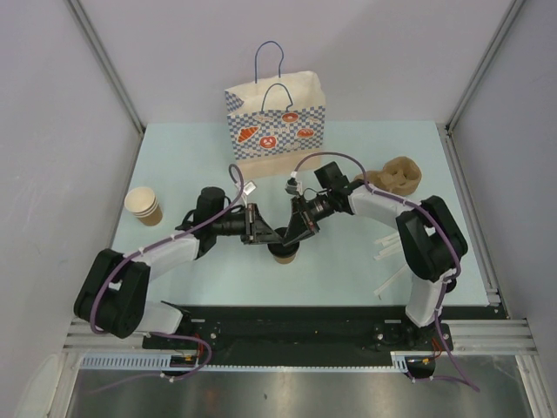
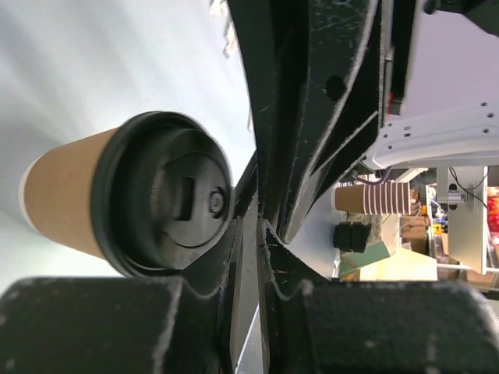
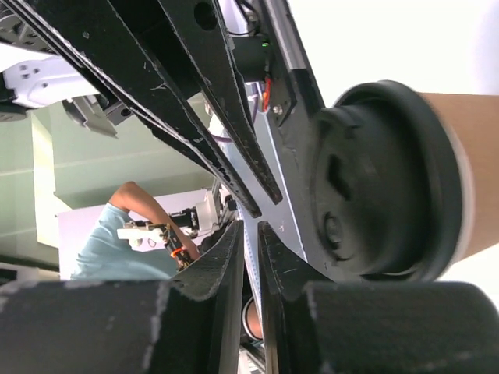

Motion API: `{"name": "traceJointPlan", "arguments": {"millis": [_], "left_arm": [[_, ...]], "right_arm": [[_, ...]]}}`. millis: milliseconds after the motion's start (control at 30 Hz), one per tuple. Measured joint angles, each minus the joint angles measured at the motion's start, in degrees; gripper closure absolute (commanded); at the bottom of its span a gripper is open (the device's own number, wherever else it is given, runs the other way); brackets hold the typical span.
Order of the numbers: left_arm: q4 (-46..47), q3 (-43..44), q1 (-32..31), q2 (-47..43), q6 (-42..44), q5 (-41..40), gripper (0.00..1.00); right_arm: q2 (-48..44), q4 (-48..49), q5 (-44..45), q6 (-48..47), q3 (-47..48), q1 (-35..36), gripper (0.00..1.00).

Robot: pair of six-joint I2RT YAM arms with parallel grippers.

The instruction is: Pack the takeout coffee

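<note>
The takeout coffee (image 1: 285, 253), a brown paper cup with a black lid, stands upright at the table's middle front. My left gripper (image 1: 271, 233) and right gripper (image 1: 297, 232) meet just above it, both shut and holding nothing. In the left wrist view the lidded cup (image 2: 160, 206) lies just left of my shut gripper (image 2: 249, 227), its lid rim against the left finger. In the right wrist view the cup (image 3: 382, 191) lies just right of my shut gripper (image 3: 249, 231). The white paper bag (image 1: 275, 122) with blue handles stands open at the back.
A stack of lidless brown cups (image 1: 144, 205) stands at the left and another shows in the left wrist view (image 2: 373, 197). A brown pulp cup carrier (image 1: 396, 174) sits at the back right. White straws (image 1: 388, 251) lie near the right arm.
</note>
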Motion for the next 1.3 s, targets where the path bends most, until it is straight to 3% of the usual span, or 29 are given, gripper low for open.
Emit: {"name": "traceJointPlan", "arguments": {"millis": [167, 533, 833, 1300], "left_arm": [[-1.8, 0.8, -0.2, 3.8, 0.9, -1.0, 0.85], [-5.6, 3.4, -0.5, 6.4, 3.3, -1.9, 0.85], [-6.4, 5.2, -0.7, 9.0, 4.1, -1.6, 0.88], [-4.7, 7.0, 0.6, 15.4, 2.8, 5.6, 0.90]], "right_arm": [[2.3, -1.0, 0.9, -0.5, 0.0, -0.6, 0.86], [5.3, -5.6, 3.8, -2.9, 1.0, -1.5, 0.99], [7.5, -6.8, 2.4, -2.6, 2.3, -1.9, 0.99], [8.6, -7.0, 1.2, -2.5, 2.8, -2.8, 1.00]]}}
